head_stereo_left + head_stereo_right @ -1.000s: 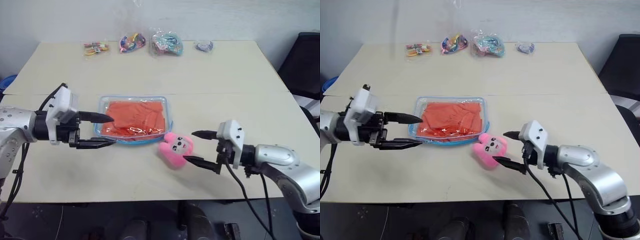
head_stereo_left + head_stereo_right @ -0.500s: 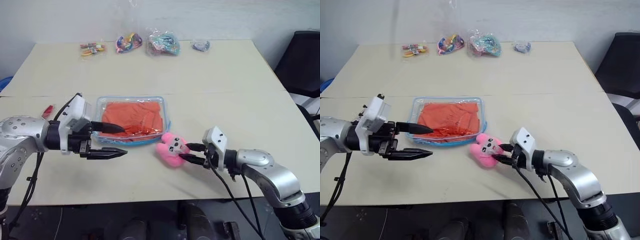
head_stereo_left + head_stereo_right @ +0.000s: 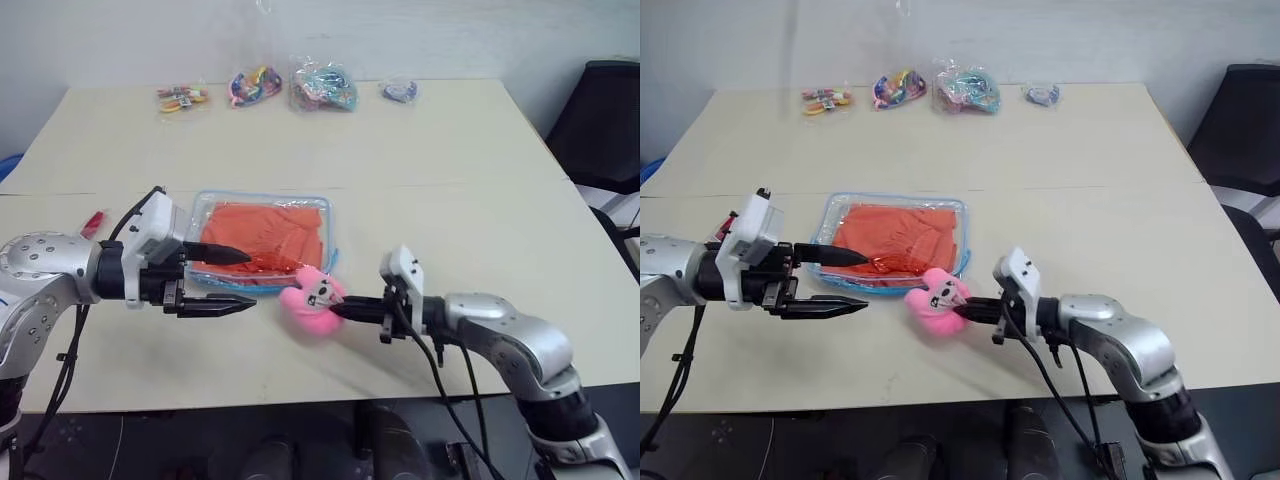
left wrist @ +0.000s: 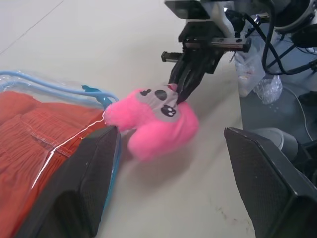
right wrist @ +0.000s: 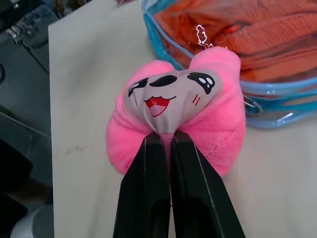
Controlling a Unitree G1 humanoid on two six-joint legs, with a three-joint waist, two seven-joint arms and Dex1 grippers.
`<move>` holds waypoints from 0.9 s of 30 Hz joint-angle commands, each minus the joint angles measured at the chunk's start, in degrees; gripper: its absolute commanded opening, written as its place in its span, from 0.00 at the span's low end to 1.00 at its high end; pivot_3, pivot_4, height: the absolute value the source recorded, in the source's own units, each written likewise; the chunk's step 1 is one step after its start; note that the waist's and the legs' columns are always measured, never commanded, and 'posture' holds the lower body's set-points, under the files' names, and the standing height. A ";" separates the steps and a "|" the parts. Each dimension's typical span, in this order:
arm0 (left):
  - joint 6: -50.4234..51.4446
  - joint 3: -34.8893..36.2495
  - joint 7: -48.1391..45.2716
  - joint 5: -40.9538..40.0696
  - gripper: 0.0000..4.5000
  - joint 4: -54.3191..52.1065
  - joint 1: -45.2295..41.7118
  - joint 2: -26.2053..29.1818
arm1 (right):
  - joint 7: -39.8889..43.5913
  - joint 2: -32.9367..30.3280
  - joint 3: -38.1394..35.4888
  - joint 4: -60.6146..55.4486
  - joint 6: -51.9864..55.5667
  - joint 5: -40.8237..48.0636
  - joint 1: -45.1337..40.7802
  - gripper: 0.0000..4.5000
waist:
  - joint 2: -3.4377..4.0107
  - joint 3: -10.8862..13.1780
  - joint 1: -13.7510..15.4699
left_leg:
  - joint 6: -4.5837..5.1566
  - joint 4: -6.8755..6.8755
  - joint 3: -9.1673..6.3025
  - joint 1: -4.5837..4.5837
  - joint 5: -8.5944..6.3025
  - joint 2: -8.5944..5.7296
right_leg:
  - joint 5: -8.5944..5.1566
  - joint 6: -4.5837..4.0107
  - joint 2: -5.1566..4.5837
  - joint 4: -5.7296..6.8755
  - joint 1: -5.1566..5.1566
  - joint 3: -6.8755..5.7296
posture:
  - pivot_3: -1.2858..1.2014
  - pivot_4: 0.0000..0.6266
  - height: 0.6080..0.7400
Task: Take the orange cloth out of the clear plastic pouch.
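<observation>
No legible writing on any item. Cloth (image 3: 265, 232) lies inside the pouch (image 3: 322, 205) mid-counter (image 3: 450, 160). Left claw (image 3: 228, 282) hovers at the pouch's near-left edge, fingers spread, upper finger over the pouch, lower finger over bare counter. Right claw (image 3: 345, 308) pinched closed on the face of the pink toy (image 3: 308, 298), which touches the pouch's near-right corner.

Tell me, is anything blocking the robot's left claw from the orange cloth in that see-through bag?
Only the bag itself. The left gripper hangs open at the clear blue-edged plastic pouch, with the bright orange cloth inside it. The pink plush toy, pinched by the right gripper, sits against the pouch's near corner.
</observation>
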 commanded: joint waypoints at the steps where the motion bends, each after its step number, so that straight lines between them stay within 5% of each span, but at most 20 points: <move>1: -1.72 -0.70 -0.89 1.79 0.81 -0.45 -0.59 -0.15 | 0.92 1.01 3.24 1.91 0.55 -0.94 -1.07 0.00 | 0.00 0.00 0.17 | 0.00 0.00 0.03 -0.01 0.00 -0.02 | -0.01 -0.02 0.00 0.00 0.00 -0.04 | 0.52 0.24 1.00; 4: -3.64 -2.70 -1.34 4.46 0.81 -0.80 0.30 -0.74 | 1.49 1.61 4.28 3.39 1.28 -0.83 -2.07 0.05 | 0.00 0.00 0.02 | 0.00 0.00 0.08 -0.02 0.00 -0.05 | -0.01 -0.02 -0.03 0.00 0.00 -0.04 | 0.52 0.24 1.00; 13: -3.03 -11.36 4.93 12.79 0.81 -0.91 1.58 -5.89 | 3.75 -5.62 4.31 -4.22 -6.19 -6.90 -0.99 0.66 | 0.01 0.00 0.09 | -0.05 0.00 0.09 -0.02 0.01 -0.01 | -0.01 -0.02 0.00 0.01 0.00 -0.03 | 0.52 0.24 1.00; 27: 0.25 -17.38 8.99 14.24 0.81 -2.91 0.26 -13.71 | 6.94 -17.27 -1.64 -14.36 -16.31 -12.70 -0.95 0.66 | 0.00 0.00 0.55 | -0.05 0.03 0.00 -0.05 0.01 -0.02 | 0.00 -0.01 -0.08 0.00 0.01 -0.03 | 0.52 0.24 1.00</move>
